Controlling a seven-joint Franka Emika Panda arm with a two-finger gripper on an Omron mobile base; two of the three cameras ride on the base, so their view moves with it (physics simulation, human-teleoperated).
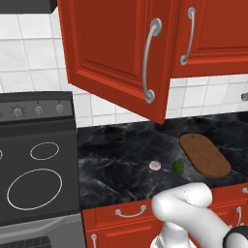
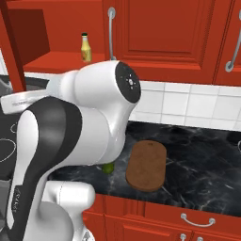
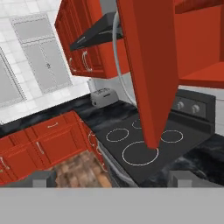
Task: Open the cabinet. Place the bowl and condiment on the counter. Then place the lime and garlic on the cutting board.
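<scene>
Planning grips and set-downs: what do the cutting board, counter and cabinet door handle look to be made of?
Cutting board: apparently wood, matte brown with faint grain streaks. Counter: looks like polished black marble or an imitation, white veining and glossy sheen. Cabinet door handle: seemingly metal, smooth silver-grey with highlights along the curve. All rendered, so these are looks only.

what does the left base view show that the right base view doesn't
Left base view alone: the garlic on the counter, most of the stovetop with its knobs, and the front of the open cabinet door. Right base view alone: the condiment standing on the cabinet shelf. Shared: the cutting board, bare, the lime beside it on the counter, half hidden by the arm from the right, and the lower drawers.
</scene>
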